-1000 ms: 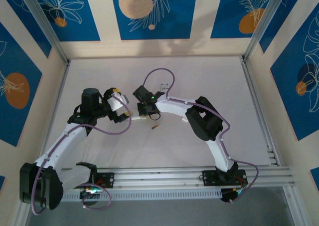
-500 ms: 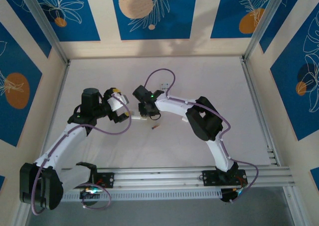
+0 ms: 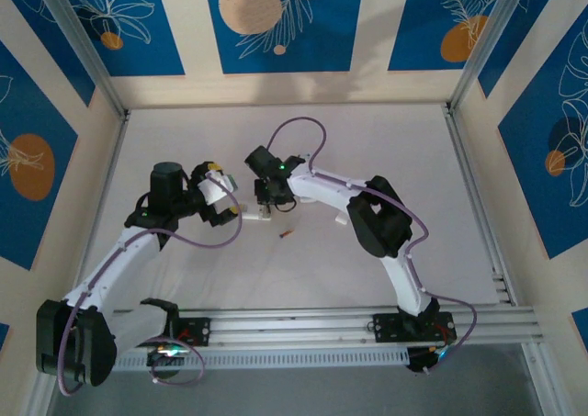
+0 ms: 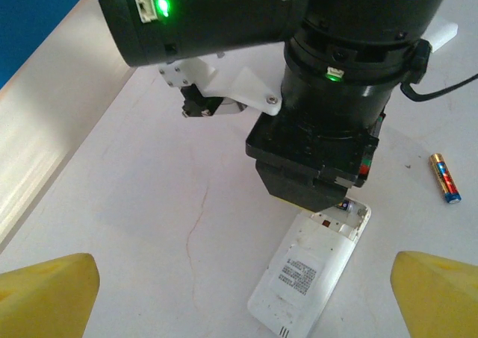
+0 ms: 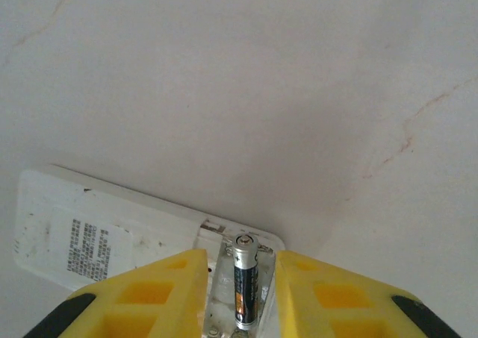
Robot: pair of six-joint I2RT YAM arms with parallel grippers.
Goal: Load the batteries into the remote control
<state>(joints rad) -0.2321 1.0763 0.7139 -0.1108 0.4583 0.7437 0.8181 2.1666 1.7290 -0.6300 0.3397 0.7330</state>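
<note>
Right end effector (image 5: 240, 269): the two yellow fingers (image 5: 153, 293) at the bottom of the wrist view are parted just a little. A small black cylindrical battery with a silver cap (image 5: 246, 287) stands right between them. I can see a sliver of gap on each side of it, so I'd call it let go rather than pinched.

That battery is in the open compartment at one end of the flat white plastic remote control (image 5: 89, 237). No idea if it's fully seated. The rest of the remote runs off toward the left edge of that frame, label side up, flat on the white tabletop (image 5: 299, 92).

Left end effector (image 4: 243, 297): spread as wide as it goes and holding nothing, with one yellow fingertip (image 4: 45, 293) in each bottom corner of its wrist view. The remote lies between them at lower centre, touching neither. Its far end is tucked under the black body of the right arm (image 4: 321, 151).

A second loose battery with a gold end and red and blue bands (image 4: 444, 177) lies on the tabletop at the right edge of that view, apart from the remote. From the top camera it's the little speck just right of centre (image 3: 286, 234), a bit below and right of where the two arms meet.
</note>
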